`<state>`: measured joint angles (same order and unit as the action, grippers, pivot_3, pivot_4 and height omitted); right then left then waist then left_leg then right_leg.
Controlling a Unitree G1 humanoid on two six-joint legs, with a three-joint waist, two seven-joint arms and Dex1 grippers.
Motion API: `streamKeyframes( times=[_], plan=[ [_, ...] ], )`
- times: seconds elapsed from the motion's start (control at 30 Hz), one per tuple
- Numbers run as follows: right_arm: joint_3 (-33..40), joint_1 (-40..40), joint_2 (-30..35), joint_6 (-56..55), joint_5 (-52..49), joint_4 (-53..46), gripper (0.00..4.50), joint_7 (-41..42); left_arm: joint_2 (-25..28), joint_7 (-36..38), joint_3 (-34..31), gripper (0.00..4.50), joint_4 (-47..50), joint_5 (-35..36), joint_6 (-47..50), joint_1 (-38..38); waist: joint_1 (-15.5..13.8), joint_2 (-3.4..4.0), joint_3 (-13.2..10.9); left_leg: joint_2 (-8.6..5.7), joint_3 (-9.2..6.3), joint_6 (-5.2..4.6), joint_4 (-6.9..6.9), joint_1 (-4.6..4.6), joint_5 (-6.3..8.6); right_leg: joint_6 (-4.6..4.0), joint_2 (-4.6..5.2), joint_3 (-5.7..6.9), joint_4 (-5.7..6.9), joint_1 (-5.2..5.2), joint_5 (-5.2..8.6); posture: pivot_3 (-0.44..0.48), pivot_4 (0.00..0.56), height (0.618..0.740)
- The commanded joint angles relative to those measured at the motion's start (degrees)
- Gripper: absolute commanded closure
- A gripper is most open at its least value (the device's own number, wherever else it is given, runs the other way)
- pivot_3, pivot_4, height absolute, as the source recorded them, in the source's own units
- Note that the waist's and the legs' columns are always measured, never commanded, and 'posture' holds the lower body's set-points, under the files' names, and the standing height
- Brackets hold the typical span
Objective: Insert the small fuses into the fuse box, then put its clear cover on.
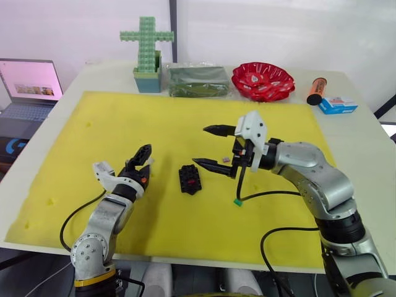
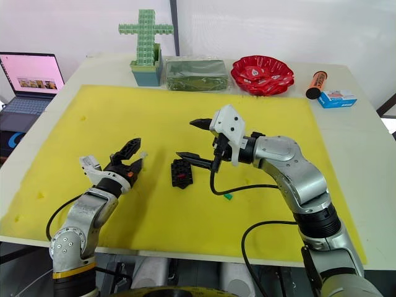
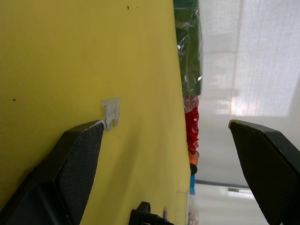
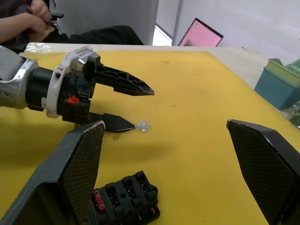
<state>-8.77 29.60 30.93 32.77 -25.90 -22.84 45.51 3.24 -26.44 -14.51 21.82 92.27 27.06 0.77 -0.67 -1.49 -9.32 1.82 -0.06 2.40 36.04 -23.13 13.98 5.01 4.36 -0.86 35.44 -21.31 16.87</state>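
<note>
The right claw (image 1: 213, 148) is hanging over the yellow mat (image 1: 154, 124) with its two black fingers spread wide and nothing between them. The fuse box (image 1: 190, 179) is lying on the mat just below and beside the lower fingertip, apart from it. The right wrist view is showing what the head views only hint at: a red fuse (image 4: 99, 199) is sitting in a slot at one end of the box, while the neighbouring slots are looking bare. A purplish-grey fuse (image 1: 226, 159) is lying on the mat in the gap between the right claw's fingers, close to its wrist, and a green fuse (image 1: 237, 202) is resting on the mat below that claw, beside its black cable.

The left claw (image 1: 145, 158) is also standing wide open and holding nothing, pointing toward the far side of the mat, with the fuse box well apart from its tips. A small pale piece (image 3: 110, 112), clear or whitish, is lying on the mat touching or just beside its lower fingertip; the two wrist views are showing this, and it can be made out from the head as a small whitish spot. Whether this piece is a fuse or something else cannot be told.
</note>
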Motion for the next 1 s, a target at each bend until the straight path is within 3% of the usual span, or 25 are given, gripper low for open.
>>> streamKeyframes(
  times=[0.03, 0.6, 1.0],
  plan=[
    [0.46, 0.46, -0.33, -0.71, -0.02, -2.18, 0.03, -0.17, 1.22, -1.30, -1.92, 0.00, -3.13, -0.78, -0.32, 0.01, 0.03, 0.04, 0.02, 0.00, -0.01, 0.00, 0.00, 0.02, 0.00, 0.00, -0.02, 0.00, 0.00, 0.02, 0.00, 0.000, 0.150, 0.740],
    [0.53, 1.17, -0.61, 1.01, -0.51, -3.23, 0.03, -0.98, 2.88, 4.67, -1.55, 0.00, -7.64, -1.60, 2.43, 1.29, -0.09, 0.31, 0.09, 0.03, -0.23, 0.02, -0.03, 0.28, -0.01, -0.02, -0.17, -0.07, -0.01, 0.20, 0.00, 0.000, 0.150, 0.740],
    [0.53, 0.59, -0.54, 0.78, -0.31, -3.25, 0.03, -0.98, 1.59, 1.57, -1.15, 0.00, -8.91, -2.47, 2.50, 3.16, -0.08, 0.38, 0.06, 0.03, -0.22, 0.03, -0.04, 0.46, -0.02, -0.09, 0.18, -0.06, -0.07, 0.17, -0.04, 0.000, 0.150, 0.740]
  ],
)
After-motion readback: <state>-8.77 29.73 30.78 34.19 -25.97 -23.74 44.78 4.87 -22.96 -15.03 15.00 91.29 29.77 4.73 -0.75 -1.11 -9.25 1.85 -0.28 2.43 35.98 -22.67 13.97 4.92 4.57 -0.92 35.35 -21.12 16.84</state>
